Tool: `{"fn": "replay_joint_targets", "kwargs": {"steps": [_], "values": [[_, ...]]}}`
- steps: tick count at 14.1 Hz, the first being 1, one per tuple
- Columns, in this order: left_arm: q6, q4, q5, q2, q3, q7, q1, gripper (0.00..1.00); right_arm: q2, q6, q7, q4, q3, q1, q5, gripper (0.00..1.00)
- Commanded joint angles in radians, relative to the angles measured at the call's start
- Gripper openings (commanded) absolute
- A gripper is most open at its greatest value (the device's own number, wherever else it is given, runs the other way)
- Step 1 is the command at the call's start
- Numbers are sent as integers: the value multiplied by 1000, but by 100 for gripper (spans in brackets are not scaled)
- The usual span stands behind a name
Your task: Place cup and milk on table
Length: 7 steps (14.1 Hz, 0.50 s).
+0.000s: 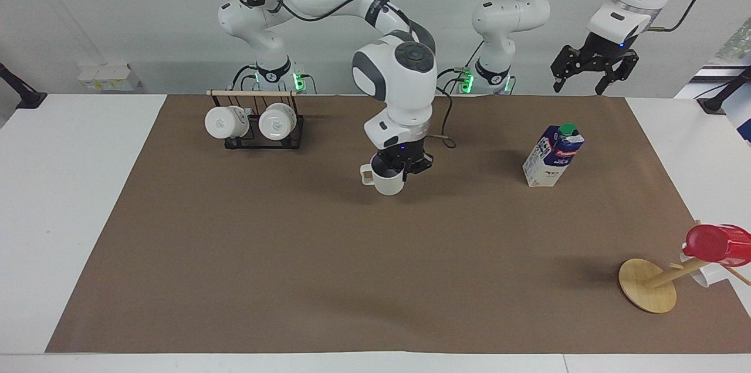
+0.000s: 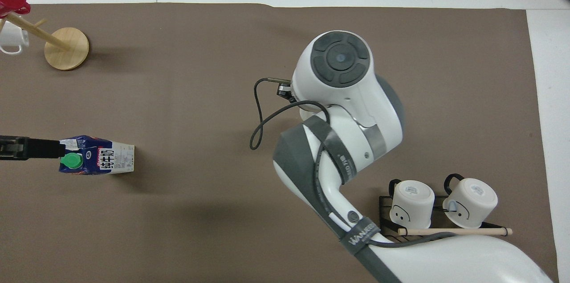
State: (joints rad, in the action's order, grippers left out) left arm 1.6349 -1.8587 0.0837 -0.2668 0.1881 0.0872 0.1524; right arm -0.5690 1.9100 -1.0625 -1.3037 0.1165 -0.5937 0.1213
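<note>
The cup (image 1: 388,184), off-white with its handle turned toward the right arm's end, hangs upright in my right gripper (image 1: 403,168), which is shut on its rim. It is low over the middle of the table's brown sheet (image 1: 375,279); I cannot tell whether it touches. In the overhead view the right arm hides the cup. The milk (image 1: 552,156) stands upright on the sheet toward the left arm's end and also shows in the overhead view (image 2: 95,160). My left gripper (image 1: 589,74) waits open and empty, raised above the milk.
A black wire rack (image 1: 255,137) with two white mugs stands near the right arm's base. A round wooden disc with a stick (image 1: 647,285) holds a red cup (image 1: 719,244) at the left arm's end, farthest from the robots.
</note>
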Motion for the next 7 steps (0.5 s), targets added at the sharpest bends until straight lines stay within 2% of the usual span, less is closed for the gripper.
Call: {"fn": "replay_joint_targets", "kwargs": {"steps": [1,4,7], "values": [[-39,19,4,1,-1,6,10,100,-60,0,-86,58,-9,-59,29,0],[-55,18,4,1,-12,9,19,100,-83,49,-155,41,-1,-78,66,0],[-43,6,4,3,-13,17,24,100,-78,133,-157,-34,-1,-75,107,0]]}}
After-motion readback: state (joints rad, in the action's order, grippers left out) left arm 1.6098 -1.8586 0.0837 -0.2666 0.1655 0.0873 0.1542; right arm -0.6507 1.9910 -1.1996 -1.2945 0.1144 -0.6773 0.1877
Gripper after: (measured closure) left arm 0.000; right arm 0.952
